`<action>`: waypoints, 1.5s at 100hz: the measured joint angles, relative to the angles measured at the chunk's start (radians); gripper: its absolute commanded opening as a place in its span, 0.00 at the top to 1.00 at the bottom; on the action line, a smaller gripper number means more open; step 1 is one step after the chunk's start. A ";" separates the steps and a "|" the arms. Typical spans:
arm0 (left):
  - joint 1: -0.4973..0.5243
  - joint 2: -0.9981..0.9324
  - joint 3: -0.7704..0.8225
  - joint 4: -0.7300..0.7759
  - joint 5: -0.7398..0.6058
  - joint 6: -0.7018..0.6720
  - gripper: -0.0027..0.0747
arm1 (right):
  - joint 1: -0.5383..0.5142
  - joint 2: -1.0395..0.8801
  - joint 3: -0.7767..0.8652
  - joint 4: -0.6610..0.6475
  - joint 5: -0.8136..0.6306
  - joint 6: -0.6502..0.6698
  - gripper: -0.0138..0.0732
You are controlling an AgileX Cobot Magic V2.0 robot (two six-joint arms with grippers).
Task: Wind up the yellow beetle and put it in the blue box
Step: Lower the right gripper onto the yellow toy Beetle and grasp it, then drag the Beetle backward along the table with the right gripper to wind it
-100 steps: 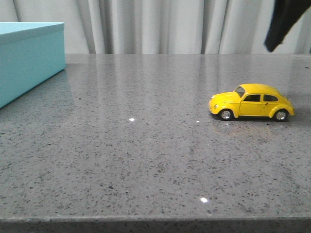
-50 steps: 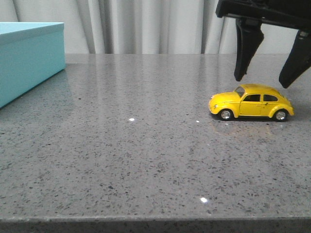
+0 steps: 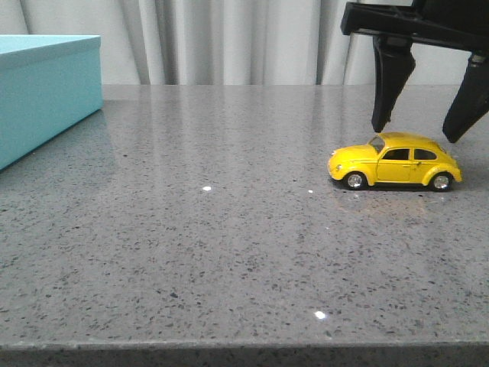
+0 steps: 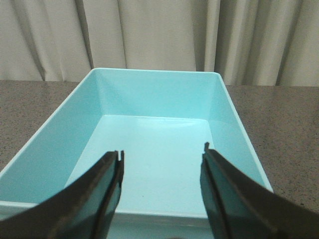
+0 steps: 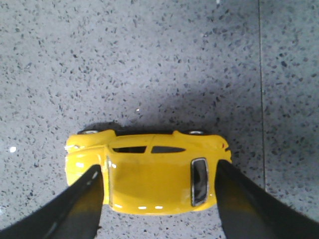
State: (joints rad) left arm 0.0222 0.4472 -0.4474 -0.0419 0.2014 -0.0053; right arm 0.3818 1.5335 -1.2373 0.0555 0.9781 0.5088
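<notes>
Right gripper [image 3: 422, 131]: spread wide, holding nothing, poised directly above the yellow beetle [image 3: 395, 160] with one fingertip over the windscreen end and the other over the tail.

Gap: fingertips just above the roofline in the front view — no contact visible; in the right wrist view the two fingers flank the car's nose and rear, body centred between them.

Grip axis: lengthwise along the car, bumper to bumper, not across the doors.

Yellow beetle: upright on all four wheels on the grey speckled table [image 3: 229, 245], right of centre, nose pointing toward the left side of the front view.

Risk: rounded, glossy ends likely to squirt out from closing fingers; a free-rolling toy probably creeps along this same axis if one finger lands first. Too shallow a descent would pinch only the sloped bonnet and tail and lose the car on lift; too deep would jam the tips on the stone.

Left gripper [image 4: 162, 172]: also spread, empty, hanging over the open blue box [image 4: 149, 99].

Blue box: at the far left edge of the table, well apart from the car, lid off, interior bare.

Task state: judged at the pre-grasp stage — winding and storing not yet done.
</notes>
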 measured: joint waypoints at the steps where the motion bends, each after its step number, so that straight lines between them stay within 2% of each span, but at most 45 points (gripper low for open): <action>1: 0.000 0.000 0.000 0.000 0.000 0.000 0.51 | 0.000 0.002 0.000 0.000 0.001 0.000 0.28; 73: 0.000 0.000 0.000 0.000 0.000 0.000 0.51 | 0.010 0.036 -0.006 -0.004 0.016 0.004 0.28; 96: 0.000 0.000 0.000 0.000 0.000 0.000 0.51 | 0.006 0.036 -0.006 -0.046 0.031 0.002 0.28; 119: 0.000 0.000 0.000 0.000 0.000 0.000 0.51 | -0.076 0.013 0.030 -0.042 0.031 -0.014 0.28; 150: 0.000 0.000 0.000 0.000 0.000 0.000 0.51 | -0.232 -0.049 0.107 -0.029 0.005 -0.122 0.28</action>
State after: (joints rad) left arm 0.0222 0.4472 -0.4474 -0.0419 0.2014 -0.0053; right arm 0.1497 1.4847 -1.1301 0.0260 0.9828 0.3865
